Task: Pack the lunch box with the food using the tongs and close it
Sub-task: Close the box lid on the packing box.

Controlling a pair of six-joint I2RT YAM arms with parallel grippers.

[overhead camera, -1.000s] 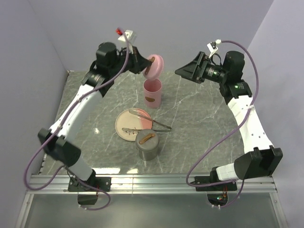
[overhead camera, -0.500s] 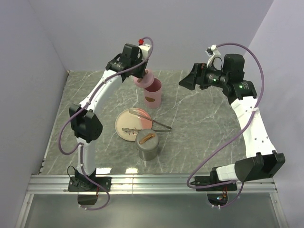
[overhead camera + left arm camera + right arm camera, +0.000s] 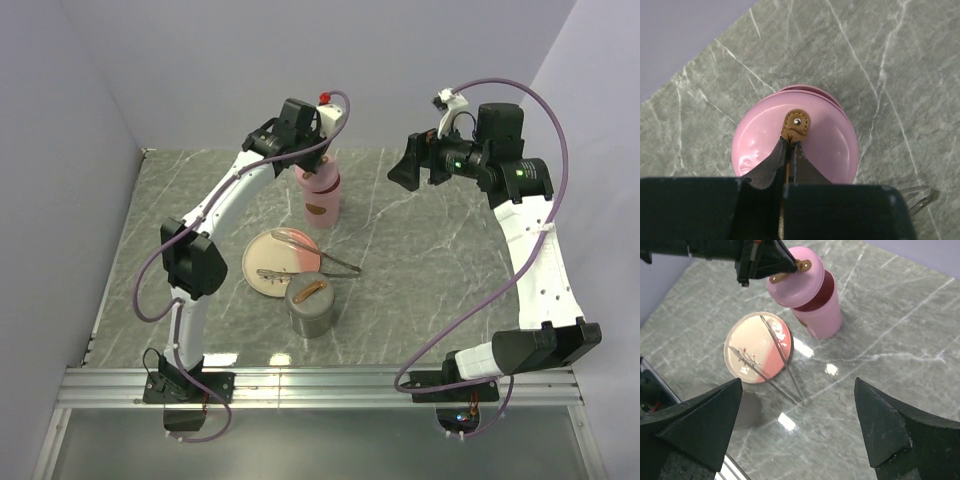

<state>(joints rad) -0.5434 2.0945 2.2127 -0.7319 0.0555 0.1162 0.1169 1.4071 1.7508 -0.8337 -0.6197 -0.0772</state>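
1. The left gripper (image 3: pixel 790 150) is up at the far side of the desk (image 3: pixel 430 260), jaws pressed together on the small brown tab (image 3: pixel 796 125) at the centre of the pink lid (image 3: pixel 830 140).
2. That lid hangs tilted over the mouth of the pink lunch box (image 3: pixel 825 315). On one side a dark red gap shows between the lid's edge and the box rim, and whether they touch on the other side I cannot tell.
3. The lunch box stands upright near the middle of the desk's far edge, close to the back wall (image 3: pixel 330 50).
4. The right gripper (image 3: pixel 405 170) hovers high, level with the box and well apart from it. Its jaws are spread wide with nothing between them.
5. The tongs (image 3: pixel 785 357) lie across the round plate (image 3: pixel 747 337) in the middle of the desk. Their two arms are spread over the plate, and the joined end pokes past the plate's right rim onto the marble.
6. A grey canister (image 3: pixel 312 312) with a brown strap on top sits just beside the plate's near rim.
7. As for room, bare marble runs from the lunch box and plate to the right edge, and a broad strip lies along the left edge too.
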